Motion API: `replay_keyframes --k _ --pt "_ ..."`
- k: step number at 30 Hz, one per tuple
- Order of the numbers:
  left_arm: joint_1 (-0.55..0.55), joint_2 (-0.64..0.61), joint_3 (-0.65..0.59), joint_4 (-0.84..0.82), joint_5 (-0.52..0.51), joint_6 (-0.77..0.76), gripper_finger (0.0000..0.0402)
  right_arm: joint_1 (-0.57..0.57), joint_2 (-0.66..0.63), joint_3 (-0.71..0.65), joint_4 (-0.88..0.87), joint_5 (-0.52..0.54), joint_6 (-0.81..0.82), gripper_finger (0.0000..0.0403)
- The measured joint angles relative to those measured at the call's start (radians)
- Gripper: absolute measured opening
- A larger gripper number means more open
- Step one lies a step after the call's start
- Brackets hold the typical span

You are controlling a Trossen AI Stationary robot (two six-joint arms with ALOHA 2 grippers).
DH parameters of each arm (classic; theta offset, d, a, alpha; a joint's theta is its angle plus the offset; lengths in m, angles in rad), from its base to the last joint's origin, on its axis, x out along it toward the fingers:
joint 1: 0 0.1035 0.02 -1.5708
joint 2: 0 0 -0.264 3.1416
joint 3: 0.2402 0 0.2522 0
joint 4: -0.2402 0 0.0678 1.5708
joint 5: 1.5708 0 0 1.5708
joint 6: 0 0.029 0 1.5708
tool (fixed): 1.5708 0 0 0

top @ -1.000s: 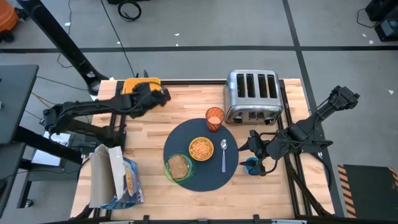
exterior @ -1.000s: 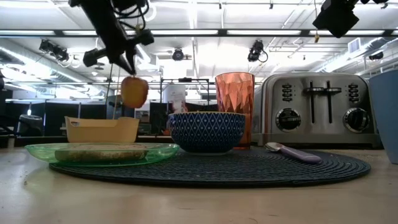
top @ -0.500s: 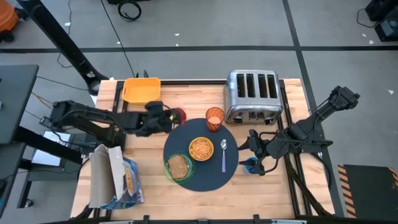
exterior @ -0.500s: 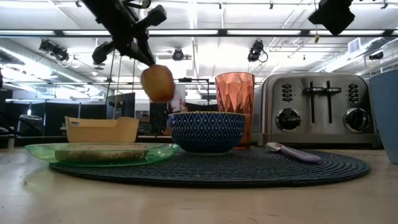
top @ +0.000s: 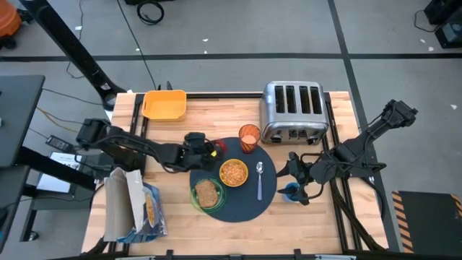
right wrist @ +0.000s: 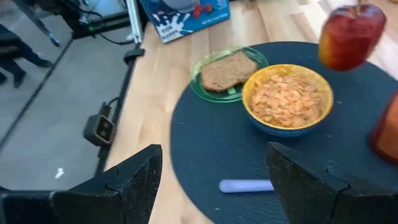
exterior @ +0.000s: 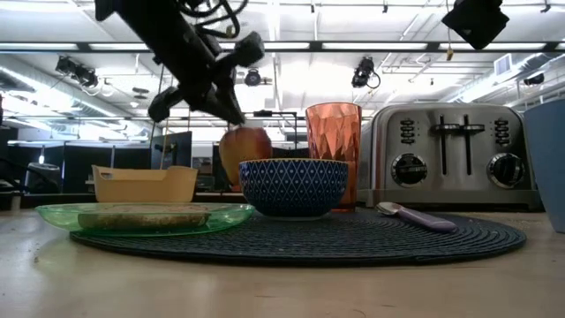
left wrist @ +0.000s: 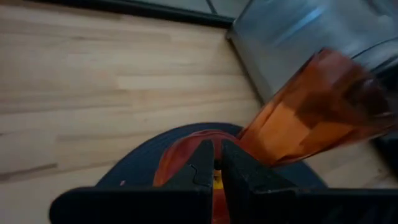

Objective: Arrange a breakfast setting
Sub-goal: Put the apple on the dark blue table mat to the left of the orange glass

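A red apple (right wrist: 351, 36) hangs over the far left part of the round dark mat (top: 242, 206), beside the orange tumbler (top: 249, 137). My left gripper (exterior: 234, 119) is shut on it. On the mat rest the yellow cereal bowl (top: 233, 172), the green plate with toast (top: 208, 193) and the spoon (top: 260, 180). My right gripper (top: 294, 177) waits open at the mat's right edge. The blue cup (top: 291, 191) stands just below it on the table, and nothing shows between its fingers. My left gripper pinches the apple at its top (exterior: 241, 131), by the stem, between its two shut fingers (left wrist: 205, 165). The fingers slant down from the table's left. The apple (exterior: 245, 148) hangs below the fingertips, clear of the mat and behind the bowl in the low view.
A silver toaster (top: 292, 112) stands at the far right, close behind the tumbler. An orange-yellow tray (top: 164, 105) sits at the far left corner. A cereal box and a bag (top: 133, 206) lie at the near left. Bare wood lies between the tray and the mat.
My left gripper, still shut, has carried the apple from above the tray toward the table's right and near side, sinking as it went. The apple now hangs over the mat's far left edge next to the tumbler.
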Motion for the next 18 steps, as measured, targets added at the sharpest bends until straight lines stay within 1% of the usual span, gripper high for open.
replay_keyframes --k 4,10,18 --pt "-0.007 0.047 0.0 0.006 0.003 -0.015 0.0019 0.0 -0.002 0.0 -0.001 -0.025 0.019 0.0288" --pt "-0.007 0.098 0.0 0.022 0.006 -0.015 0.0019 0.0 -0.005 0.0 -0.002 -0.031 0.037 0.0288" --pt "-0.008 0.123 0.0 0.012 0.003 -0.001 0.0019 0.0 -0.005 0.0 -0.001 -0.046 0.045 0.0288"
